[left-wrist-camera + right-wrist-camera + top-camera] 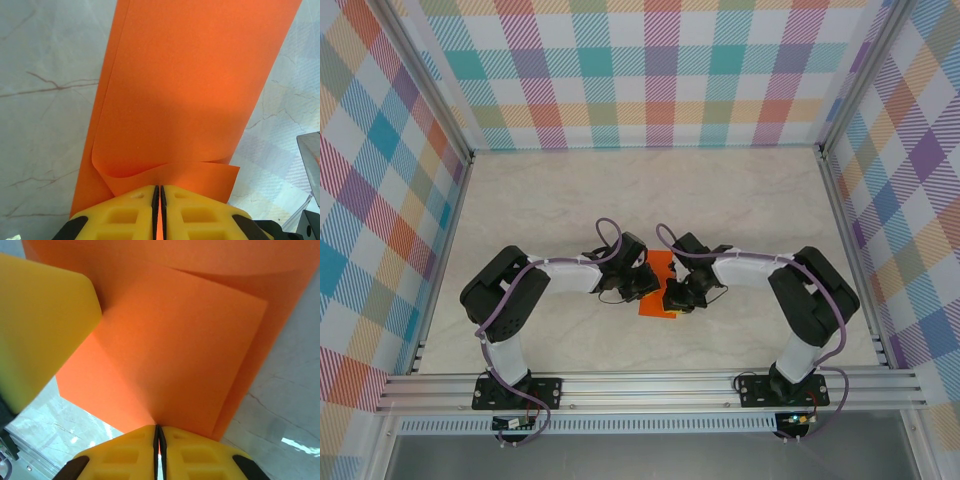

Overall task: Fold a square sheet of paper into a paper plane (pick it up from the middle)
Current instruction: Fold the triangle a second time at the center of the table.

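Left claw has its yellow fingers pressed together on the near edge of the orange sheet, where a flap curls over. From there we see the sheet run straight away as a long folded band, its long axis in line with the claw. Right claw is likewise clamped on the sheet, where folded layers meet on its opposite side. From above, the sheet sits between both claws, long axis running far to near, the marble tabletop beneath it.
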`<action>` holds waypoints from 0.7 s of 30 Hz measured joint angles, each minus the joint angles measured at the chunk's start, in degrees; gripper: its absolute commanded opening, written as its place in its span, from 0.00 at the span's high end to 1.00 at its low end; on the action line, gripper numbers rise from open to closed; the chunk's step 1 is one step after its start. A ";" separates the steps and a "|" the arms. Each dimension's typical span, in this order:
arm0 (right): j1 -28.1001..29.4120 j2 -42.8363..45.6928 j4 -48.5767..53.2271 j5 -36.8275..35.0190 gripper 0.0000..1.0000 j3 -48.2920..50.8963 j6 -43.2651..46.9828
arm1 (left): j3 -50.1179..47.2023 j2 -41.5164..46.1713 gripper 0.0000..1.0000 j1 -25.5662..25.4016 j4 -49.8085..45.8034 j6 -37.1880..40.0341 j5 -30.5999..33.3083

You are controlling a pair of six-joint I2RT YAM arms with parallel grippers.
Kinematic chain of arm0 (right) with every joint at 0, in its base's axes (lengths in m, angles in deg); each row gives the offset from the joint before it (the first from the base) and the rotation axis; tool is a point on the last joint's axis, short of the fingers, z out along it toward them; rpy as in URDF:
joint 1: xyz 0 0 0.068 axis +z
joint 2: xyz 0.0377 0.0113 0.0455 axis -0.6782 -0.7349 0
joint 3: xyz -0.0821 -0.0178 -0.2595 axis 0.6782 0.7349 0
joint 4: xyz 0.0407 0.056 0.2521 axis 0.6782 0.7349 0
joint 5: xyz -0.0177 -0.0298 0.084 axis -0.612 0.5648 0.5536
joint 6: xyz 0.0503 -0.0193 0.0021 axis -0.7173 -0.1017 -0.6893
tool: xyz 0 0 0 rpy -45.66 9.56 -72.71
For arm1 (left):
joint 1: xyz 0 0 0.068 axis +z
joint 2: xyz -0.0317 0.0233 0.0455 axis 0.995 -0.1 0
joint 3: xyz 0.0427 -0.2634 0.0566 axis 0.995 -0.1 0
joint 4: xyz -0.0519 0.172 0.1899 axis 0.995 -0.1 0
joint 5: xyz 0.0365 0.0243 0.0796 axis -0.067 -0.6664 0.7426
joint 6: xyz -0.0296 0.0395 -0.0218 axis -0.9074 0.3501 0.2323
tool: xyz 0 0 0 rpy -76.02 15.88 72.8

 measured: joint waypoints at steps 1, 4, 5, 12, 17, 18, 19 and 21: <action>0.02 0.31 -0.55 0.11 0.87 0.50 -0.02 | 0.00 0.00 0.87 -0.02 -0.02 0.02 0.00; 0.00 1.46 -2.56 0.59 0.86 2.32 -0.15 | 0.00 0.00 0.87 -0.04 -0.04 0.02 -0.02; 0.00 1.79 -3.04 0.72 0.86 2.82 -0.24 | 0.00 0.00 0.87 -0.04 -0.09 0.02 -0.04; -0.44 3.61 -6.60 2.16 0.85 5.79 -1.95 | 0.00 0.00 0.88 -0.24 -0.24 0.04 -0.02; -1.38 5.18 -8.37 3.89 0.85 8.35 -3.23 | 0.00 0.00 0.88 -0.26 -0.24 0.04 -0.02; -1.55 5.64 -8.48 4.15 0.85 8.85 -3.39 | 0.00 0.00 0.88 -0.26 -0.24 0.04 -0.02; -1.73 6.03 -8.50 4.28 0.85 9.31 -3.43 | 0.00 0.00 0.88 -0.26 -0.26 0.04 -0.02; -2.05 6.73 -8.46 4.66 0.85 10.14 -3.45 | 0.00 -0.02 0.88 -0.26 -0.26 0.04 -0.02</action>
